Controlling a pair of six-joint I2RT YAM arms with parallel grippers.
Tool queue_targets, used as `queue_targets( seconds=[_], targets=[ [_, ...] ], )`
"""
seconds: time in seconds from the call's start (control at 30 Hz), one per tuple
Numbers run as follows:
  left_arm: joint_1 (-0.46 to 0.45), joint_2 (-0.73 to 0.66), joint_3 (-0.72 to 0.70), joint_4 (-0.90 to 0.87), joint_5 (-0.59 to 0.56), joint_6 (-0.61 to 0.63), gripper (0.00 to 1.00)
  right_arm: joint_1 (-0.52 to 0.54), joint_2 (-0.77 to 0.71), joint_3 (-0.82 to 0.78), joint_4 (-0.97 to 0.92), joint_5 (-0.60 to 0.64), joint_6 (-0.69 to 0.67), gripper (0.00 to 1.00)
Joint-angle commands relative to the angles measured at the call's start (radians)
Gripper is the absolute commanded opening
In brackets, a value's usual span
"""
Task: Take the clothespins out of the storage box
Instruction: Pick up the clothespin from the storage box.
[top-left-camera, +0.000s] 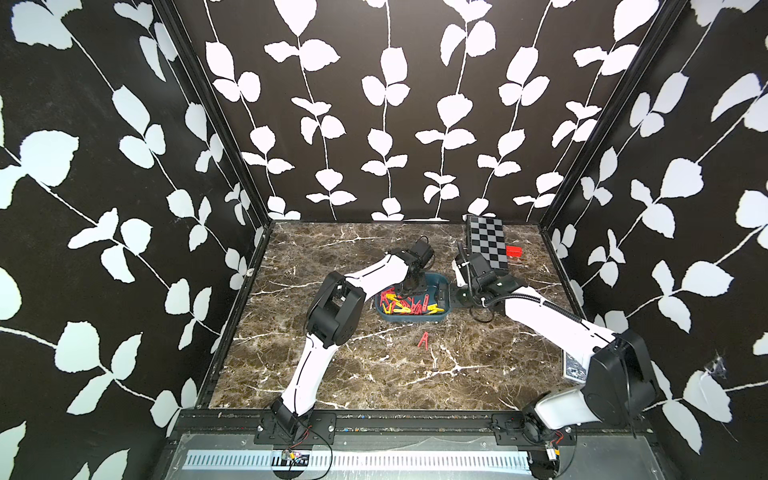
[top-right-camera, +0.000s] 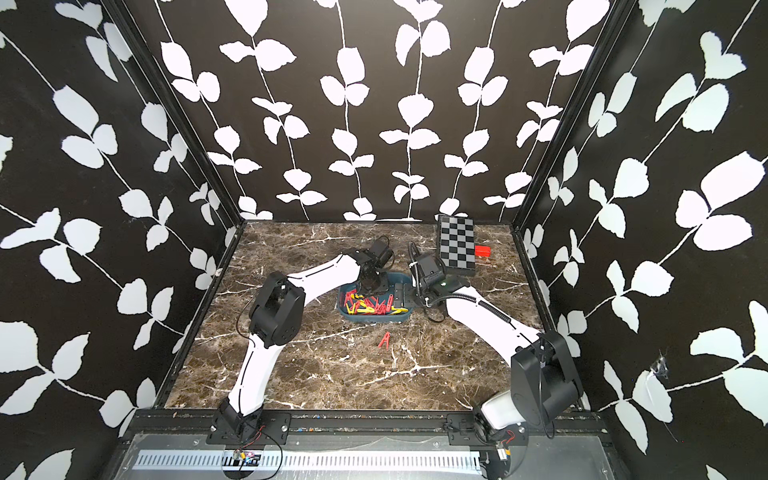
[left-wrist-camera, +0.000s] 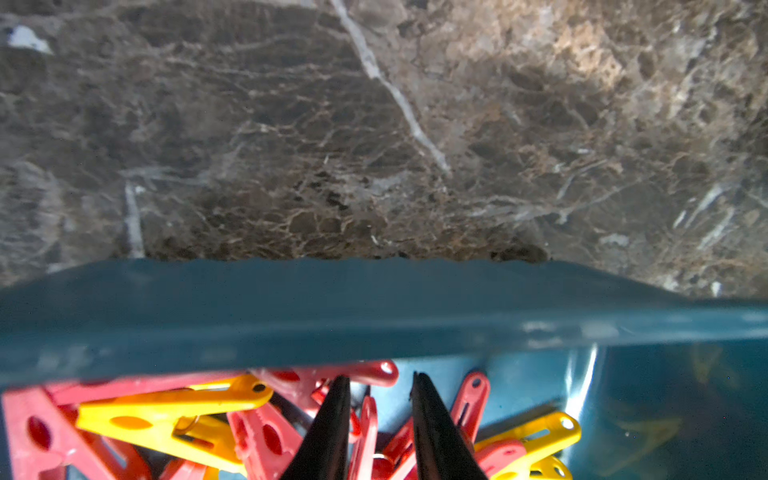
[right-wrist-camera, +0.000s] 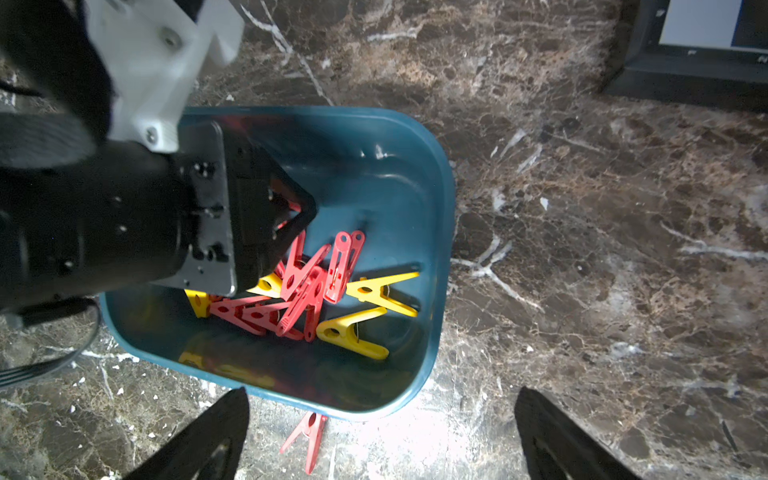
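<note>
The dark teal storage box (top-left-camera: 411, 321) (top-right-camera: 374, 321) sits mid-table and holds several red and yellow clothespins (top-left-camera: 405, 305) (top-right-camera: 370, 306) (right-wrist-camera: 299, 291). My left gripper (top-left-camera: 409, 289) (left-wrist-camera: 378, 379) reaches down into the box, its jaws narrowed on a red clothespin (left-wrist-camera: 368, 419) standing edge-on between them. Other pins lie all around its fingers, below the box's rim (left-wrist-camera: 374, 311). My right gripper (top-left-camera: 441, 294) (right-wrist-camera: 380, 436) hovers wide open over the box's right end, holding nothing. One red clothespin (top-left-camera: 423, 340) (top-right-camera: 384, 340) (right-wrist-camera: 309, 436) lies on the marble in front of the box.
A flat checkerboard box (top-left-camera: 486, 245) lies at the back right with a small red block (top-left-camera: 514, 251) beside it. A patterned flat object (top-left-camera: 573, 368) sits by the right arm's elbow. Leaf-patterned walls enclose the table on three sides.
</note>
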Motion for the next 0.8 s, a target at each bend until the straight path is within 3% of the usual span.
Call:
queue_targets(
  seconds=[0.0, 0.2, 0.77],
  targets=[
    [-0.006, -0.103, -0.024, -0.047, -0.043, -0.006, 0.29, -0.005, -0.017, -0.006, 0.018, -0.01, -0.001, 0.99],
    [-0.006, -0.13, -0.092, -0.04, -0.076, -0.02, 0.28, -0.005, -0.011, -0.005, 0.024, -0.02, 0.001, 0.99],
    [-0.005, -0.028, -0.069, -0.041, -0.024, -0.034, 0.25, -0.005, -0.007, 0.001, 0.016, -0.013, -0.002, 0.99]
  ],
)
